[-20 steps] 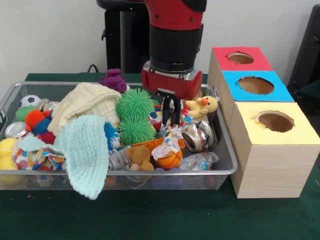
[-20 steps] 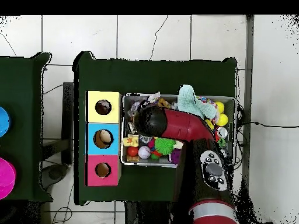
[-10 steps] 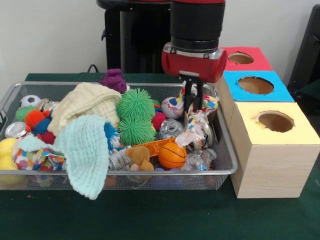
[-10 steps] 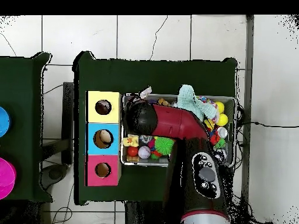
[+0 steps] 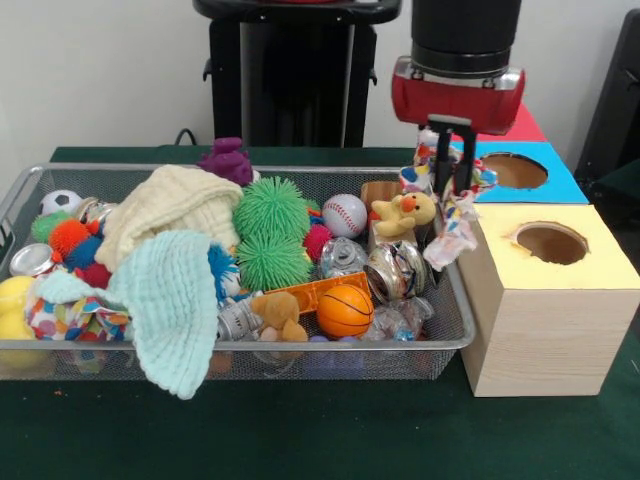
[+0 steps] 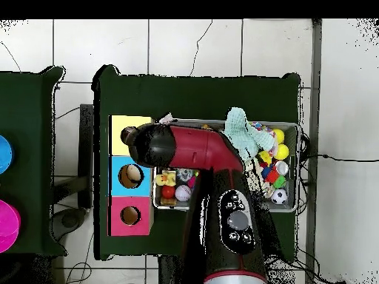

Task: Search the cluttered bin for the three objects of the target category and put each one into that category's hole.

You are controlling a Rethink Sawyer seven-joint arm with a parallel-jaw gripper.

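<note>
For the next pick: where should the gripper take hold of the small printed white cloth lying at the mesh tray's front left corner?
Probably from straight above, pinching the raised bunched middle of the small white cloth with coloured patches. It lies crumpled and low against the wire mesh tray's front wall, with the mint waffle cloth draped beside it on the right, so a side approach looks blocked.

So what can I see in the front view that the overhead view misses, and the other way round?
Only the front view shows the gripper holding a printed cloth that dangles between the wire tray and the yellow-topped box. Only the overhead view shows the tiled floor, and there the arm covers the gripper, most of the cloth and most of the yellow hole. Both show the tray, the mint cloth and all three boxes.
</note>
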